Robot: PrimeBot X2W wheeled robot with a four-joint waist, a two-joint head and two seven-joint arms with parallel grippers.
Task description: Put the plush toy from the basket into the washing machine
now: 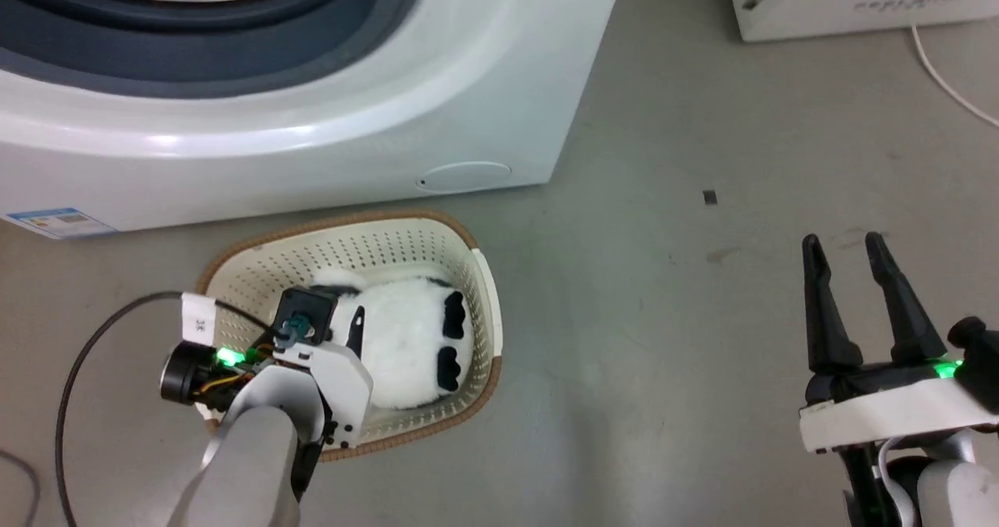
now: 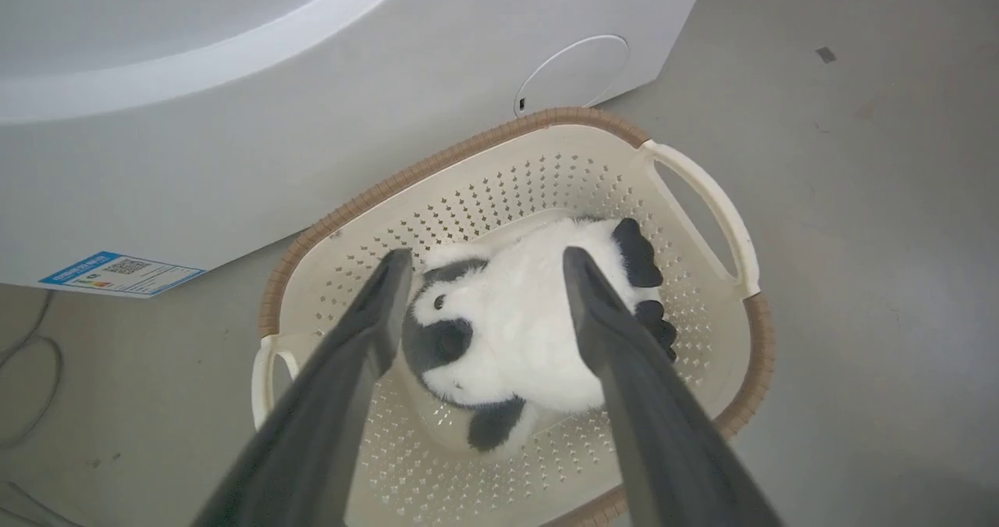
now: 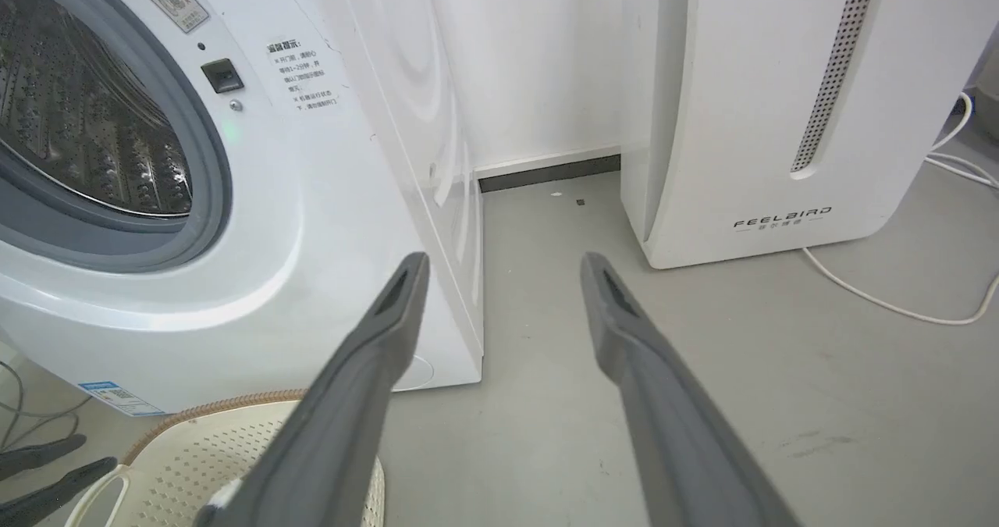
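The plush toy (image 1: 414, 340), a white panda with black patches, lies in the cream basket (image 1: 375, 226) on the floor in front of the washing machine (image 1: 312, 121). My left gripper (image 2: 485, 258) hangs open over the basket. In the left wrist view its two fingers straddle the plush toy (image 2: 523, 316) without closing on it. My right gripper (image 1: 843, 240) is open and empty over bare floor at the right, well away from the basket. The right wrist view shows the washer's opening with its steel drum (image 3: 78, 121) and grey gasket, and a part of the basket (image 3: 234, 433).
A white FEELBIRD appliance (image 3: 780, 121) stands right of the washer, with a white cable (image 1: 944, 82) trailing across the floor. A black cable (image 1: 86, 355) loops from my left wrist. A small dark speck (image 1: 709, 197) lies on the grey floor between the arms.
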